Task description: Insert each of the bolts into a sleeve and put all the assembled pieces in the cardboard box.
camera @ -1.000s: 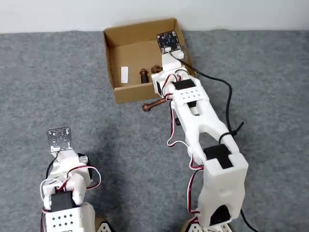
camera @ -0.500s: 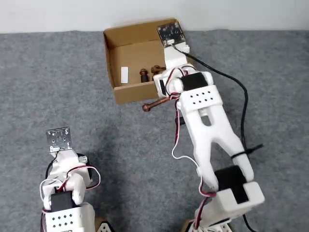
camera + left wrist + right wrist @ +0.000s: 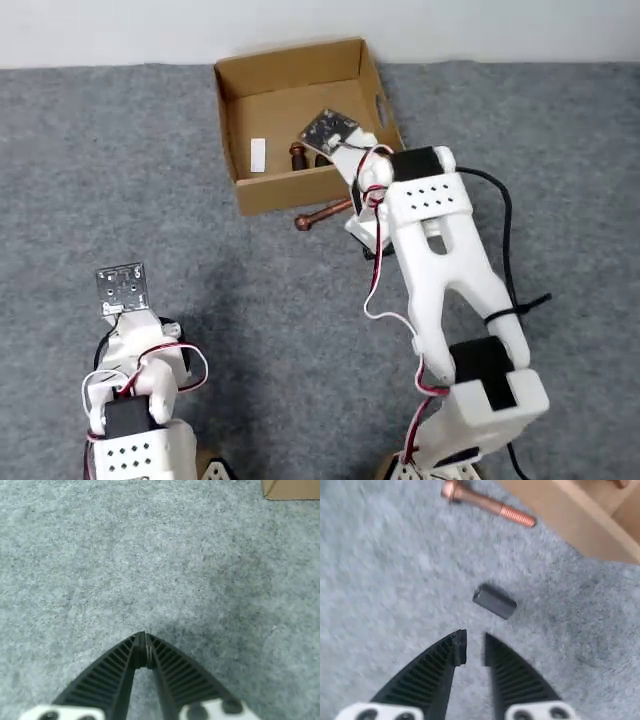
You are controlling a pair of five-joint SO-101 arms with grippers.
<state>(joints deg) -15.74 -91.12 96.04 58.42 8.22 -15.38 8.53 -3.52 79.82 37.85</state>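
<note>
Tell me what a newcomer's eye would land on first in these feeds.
Probably the copper bolt, lying loose on the grey carpet just in front of the cardboard box. Next comes the black sleeve, on the carpet just ahead of the right gripper, whose jaws stand slightly apart. The left gripper sits shut over bare carpet, well away from the box.

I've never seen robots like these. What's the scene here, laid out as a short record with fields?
Surface: grey carpet
Cardboard box: open, at the far side, with copper-coloured pieces inside
Loose bolt: lying on the carpet just outside the box
Sleeve: black, lying on the carpet, apart from the bolt
Right gripper: slightly open, empty, just short of the sleeve
Left gripper: shut, empty, far from the box
</note>
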